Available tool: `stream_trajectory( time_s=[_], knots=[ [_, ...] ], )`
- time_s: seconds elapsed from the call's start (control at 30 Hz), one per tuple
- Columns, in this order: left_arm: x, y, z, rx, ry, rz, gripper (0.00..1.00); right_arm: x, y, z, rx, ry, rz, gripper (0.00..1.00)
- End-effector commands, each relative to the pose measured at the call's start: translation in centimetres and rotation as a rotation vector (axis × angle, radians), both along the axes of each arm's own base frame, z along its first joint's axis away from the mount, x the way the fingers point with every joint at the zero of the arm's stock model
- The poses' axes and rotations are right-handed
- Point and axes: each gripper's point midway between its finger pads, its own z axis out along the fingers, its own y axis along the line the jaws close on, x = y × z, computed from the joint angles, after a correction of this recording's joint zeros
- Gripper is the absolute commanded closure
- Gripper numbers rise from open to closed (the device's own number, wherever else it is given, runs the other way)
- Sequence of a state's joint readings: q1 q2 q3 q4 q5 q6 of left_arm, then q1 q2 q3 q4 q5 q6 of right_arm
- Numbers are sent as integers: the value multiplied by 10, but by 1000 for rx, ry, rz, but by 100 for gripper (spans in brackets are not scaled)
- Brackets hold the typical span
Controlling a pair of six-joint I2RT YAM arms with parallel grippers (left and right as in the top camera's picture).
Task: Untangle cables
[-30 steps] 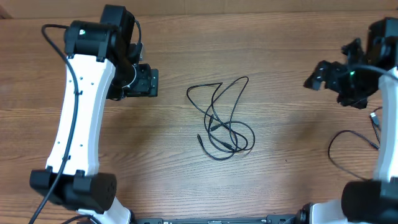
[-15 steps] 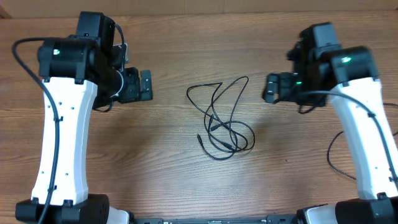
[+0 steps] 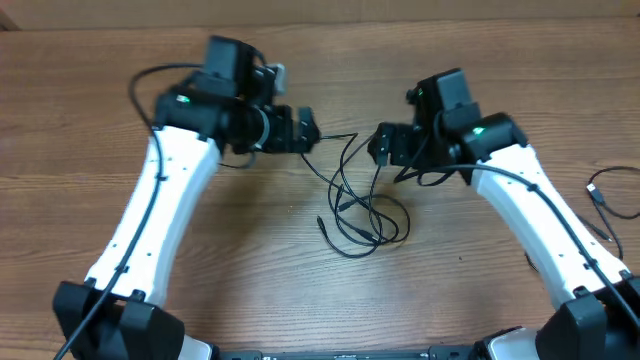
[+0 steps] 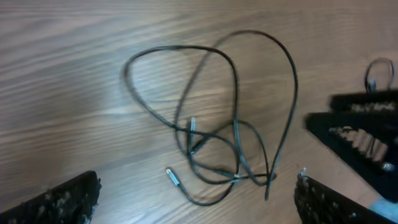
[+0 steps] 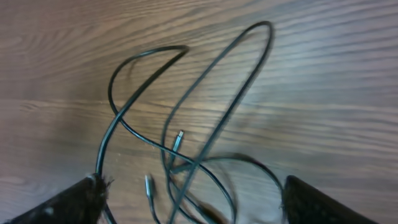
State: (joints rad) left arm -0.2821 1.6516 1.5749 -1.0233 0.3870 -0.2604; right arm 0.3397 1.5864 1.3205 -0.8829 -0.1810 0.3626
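— Where did our cables [image 3: 360,195] lie?
— Mid-table [image 3: 250,280]. Nearest us sat the knot, with a loose plug end [image 3: 320,221] at its 7 o'clock. The long axis ran 6 to 12, and two loops pointed away towards 12 and 1.
— And our step?
— The approach, we judged. The left gripper [image 3: 303,131] at 10 o'clock and the right gripper [image 3: 382,146] at 2 hovered spread wide, holding nothing. Next we needed one loop each, drawn apart.

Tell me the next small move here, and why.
Probably lower the left gripper onto the upper-left loop of the cables and close. It and the right gripper are open above the tangle, holding nothing; that loop lies clear of the crossings.
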Motion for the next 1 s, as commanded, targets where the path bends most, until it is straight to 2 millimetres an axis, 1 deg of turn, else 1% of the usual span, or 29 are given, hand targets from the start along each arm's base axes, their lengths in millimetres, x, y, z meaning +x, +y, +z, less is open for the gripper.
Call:
stream_trajectory(
  time_s=[0.0, 0.1, 0.2, 0.3, 0.37, 0.4, 0.53, 0.57, 0.63, 0.67, 0.73, 0.77, 0.87, 0.97],
  knots=[
    [-11, -24, -20, -17, 28, -60, 0, -5, 11, -15, 36, 14, -23, 18],
    [-14, -35, -30, 7, 14, -87, 0, -4, 11, -29, 56, 24, -76, 25],
    [-17, -44, -35, 24, -5, -109, 0, -5, 9, -43, 71, 34, -135, 35],
    [-19, -54, -39, 25, -22, -132, 0, -5, 9, -55, 90, 34, -160, 38],
    [-20, -58, -42, 30, -31, -142, 0, -5, 10, -61, 101, 24, -155, 43],
    [-20, -59, -43, 34, -35, -144, 0, -5, 10, -63, 103, 23, -154, 48],
    [-20, -65, -46, 29, -52, -156, 1, -6, 8, -65, 93, 23, -159, 81],
    [-20, -66, -47, 28, -54, -158, 0, -5, 7, -65, 87, 18, -164, 85],
    [-21, -67, -51, 28, -55, -160, 0, 0, -3, -65, 57, 2, -193, 94],
    [-21, -67, -53, 28, -55, -160, 0, 2, -6, -65, 50, -4, -205, 96],
    [-21, -67, -56, 25, -52, -154, 0, 6, -10, -62, 61, -8, -212, 96],
    [-21, -67, -57, 24, -51, -152, 0, 7, -8, -59, 73, -10, -198, 96],
    [-19, -68, -57, 18, -59, -148, 0, 7, 9, -47, 135, -26, -78, 96],
    [-16, -70, -58, 0, -56, -118, 0, 8, 12, -40, 149, -34, -59, 96]
  ],
)
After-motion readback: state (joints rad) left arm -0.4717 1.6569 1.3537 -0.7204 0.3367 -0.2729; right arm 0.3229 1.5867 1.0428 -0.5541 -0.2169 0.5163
